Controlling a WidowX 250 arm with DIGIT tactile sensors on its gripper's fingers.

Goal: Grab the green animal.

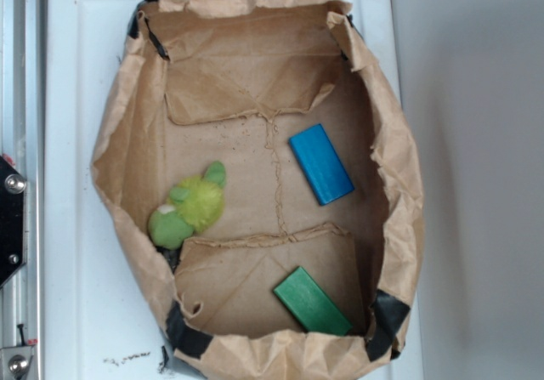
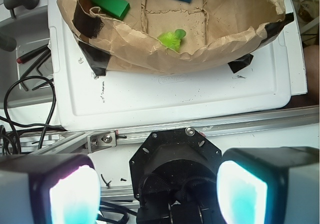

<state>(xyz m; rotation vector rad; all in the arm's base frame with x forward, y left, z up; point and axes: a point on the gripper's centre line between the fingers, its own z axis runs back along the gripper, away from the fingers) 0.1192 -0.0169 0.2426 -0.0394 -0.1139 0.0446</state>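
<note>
A crumpled brown paper bag (image 1: 255,82), cut low and folded into a shallow tray, is being carried by a smooth white plastic surface (image 1: 68,227), its creased rim patched at the corners with strips of black tape (image 1: 387,312). The green animal (image 1: 191,208), a small fuzzy plush with a rounded yellow-green body and darker green head and ears, is lying on the bag's floor against its left wall in the exterior view, well apart from both blocks. A flat blue rectangular block (image 1: 320,164), smooth and hard-edged, is resting toward the right side of the bag's floor, and a flat dark green rectangular block (image 1: 311,301) is lying near the bag's lower right corner. In the wrist view the hand (image 2: 160,189) is being held outside the bag, above a metal rail (image 2: 200,129) beside the white surface; its two pale fingers (image 2: 242,191) are spread wide and nothing is being gripped.
</note>
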